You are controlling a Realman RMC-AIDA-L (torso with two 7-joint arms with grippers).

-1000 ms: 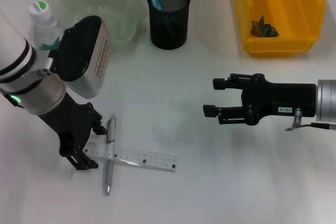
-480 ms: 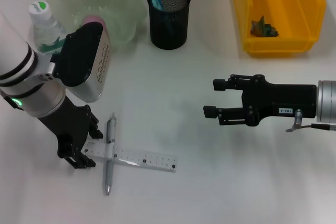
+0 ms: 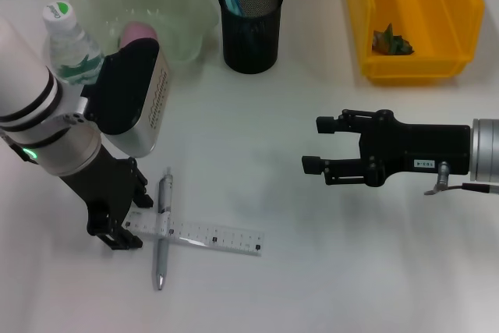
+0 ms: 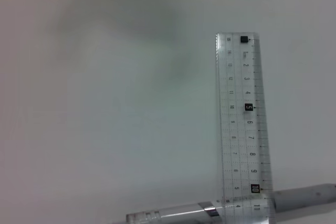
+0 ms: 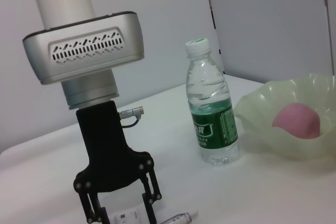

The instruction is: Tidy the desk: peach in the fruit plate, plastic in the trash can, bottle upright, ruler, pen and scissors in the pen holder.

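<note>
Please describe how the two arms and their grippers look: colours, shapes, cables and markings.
The left arm is white with black rings and a small green light; a silver vented housing precedes its black left gripper, with a short cable beside it. The right gripper is black and boxy with a small white label, on a silver cylinder with a thin cable.

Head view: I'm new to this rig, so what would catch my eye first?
The left claw poised over one end of the clear plastic ruler, which a silver pen crosses. Then the black open right claw hovering mid-desk, and the yellow plastic bin far right.
</note>
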